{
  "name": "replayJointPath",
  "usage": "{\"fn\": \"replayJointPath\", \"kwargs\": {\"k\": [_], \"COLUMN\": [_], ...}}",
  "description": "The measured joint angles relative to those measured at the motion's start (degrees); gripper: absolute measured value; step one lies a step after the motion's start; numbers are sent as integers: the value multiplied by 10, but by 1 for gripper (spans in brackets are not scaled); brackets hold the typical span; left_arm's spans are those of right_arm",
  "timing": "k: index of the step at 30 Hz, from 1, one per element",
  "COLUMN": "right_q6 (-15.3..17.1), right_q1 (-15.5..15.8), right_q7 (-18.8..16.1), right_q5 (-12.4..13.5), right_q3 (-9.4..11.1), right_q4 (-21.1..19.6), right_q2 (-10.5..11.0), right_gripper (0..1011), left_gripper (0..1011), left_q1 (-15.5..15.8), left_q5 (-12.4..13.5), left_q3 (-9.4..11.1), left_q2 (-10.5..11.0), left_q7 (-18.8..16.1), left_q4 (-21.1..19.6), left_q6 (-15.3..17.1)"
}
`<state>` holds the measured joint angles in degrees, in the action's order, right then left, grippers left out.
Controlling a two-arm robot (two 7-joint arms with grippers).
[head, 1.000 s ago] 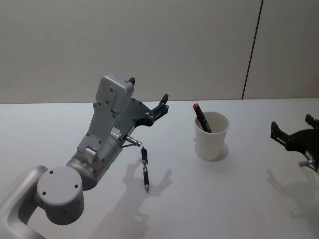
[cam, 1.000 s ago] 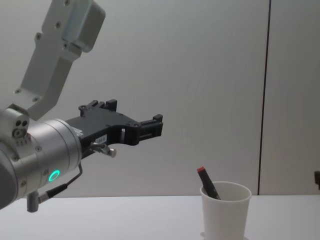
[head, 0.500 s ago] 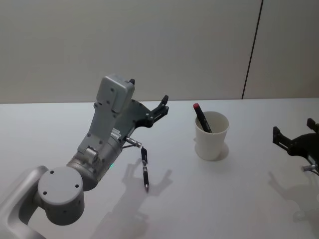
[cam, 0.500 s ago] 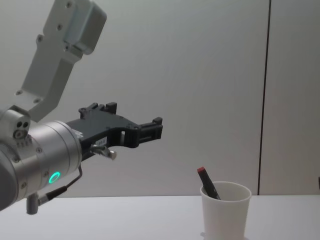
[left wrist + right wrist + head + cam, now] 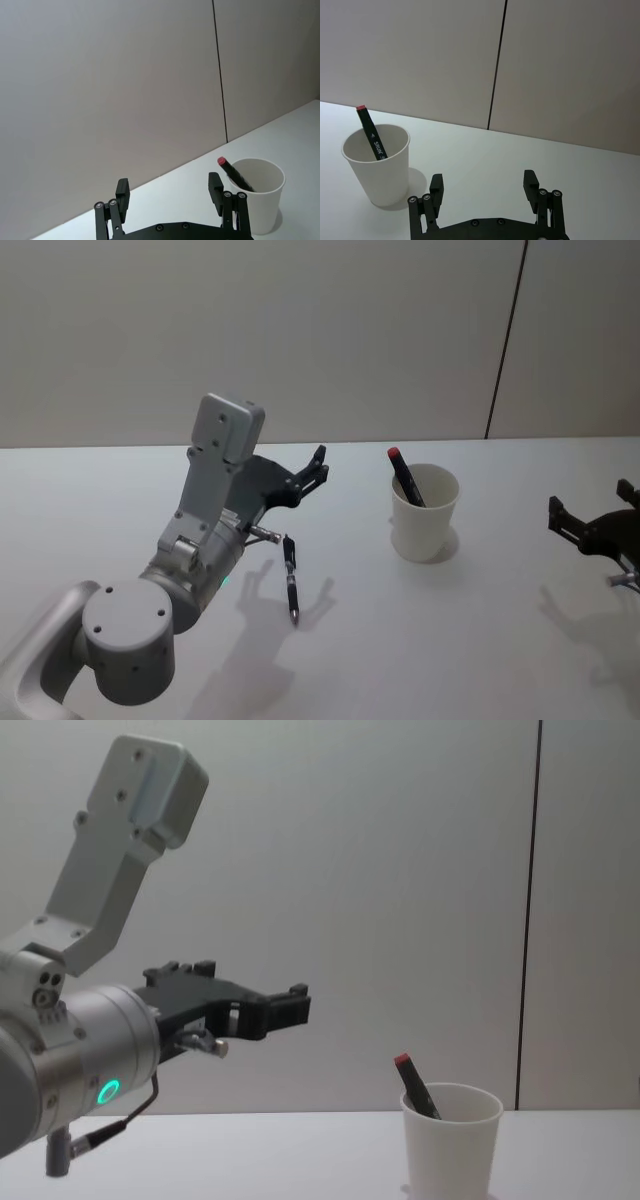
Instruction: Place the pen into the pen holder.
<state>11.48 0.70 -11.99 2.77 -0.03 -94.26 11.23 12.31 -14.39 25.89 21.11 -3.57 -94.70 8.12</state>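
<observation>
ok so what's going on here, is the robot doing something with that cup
The robot's job is to put a pen into the white paper cup. A black marker with a red tip already leans inside the cup. The left gripper hangs open and empty above the table, left of the cup, and a second black pen lies on the table near that arm. The right gripper is open and empty too, off to the right of the cup.

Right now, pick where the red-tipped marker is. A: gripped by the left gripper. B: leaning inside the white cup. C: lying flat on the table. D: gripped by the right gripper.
B: the red-tipped marker leans inside the white cup, its red end above the rim, while the left gripper and right gripper are both open and empty.
</observation>
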Motion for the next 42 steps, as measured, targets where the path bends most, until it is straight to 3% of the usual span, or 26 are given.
{"fn": "replayJointPath", "kwargs": {"k": [16,28,35,42], "right_q6": [1,1,1,1], "right_q1": [1,1,1,1], "right_q7": [-1,-1,-1,-1], "right_q5": [0,0,0,0], "right_q3": [1,0,0,0], "right_q4": [-1,-1,-1,-1], "right_q2": [1,1,1,1], "right_gripper": [1002,1002,1002,1001], "left_gripper": [1003,1003,1003,1003], "left_q1": [-24,-41,-42,-37], "left_q5": [-69,-125,-143,-145], "left_q3": [-7,-12,-13,-13], "left_q2": [-6,-15,-24,-30], "left_q7": [-72,-123,-138,-139], "left_q4": [-24,-26,-18,-6], "left_q6": [93,139,175,214]}}
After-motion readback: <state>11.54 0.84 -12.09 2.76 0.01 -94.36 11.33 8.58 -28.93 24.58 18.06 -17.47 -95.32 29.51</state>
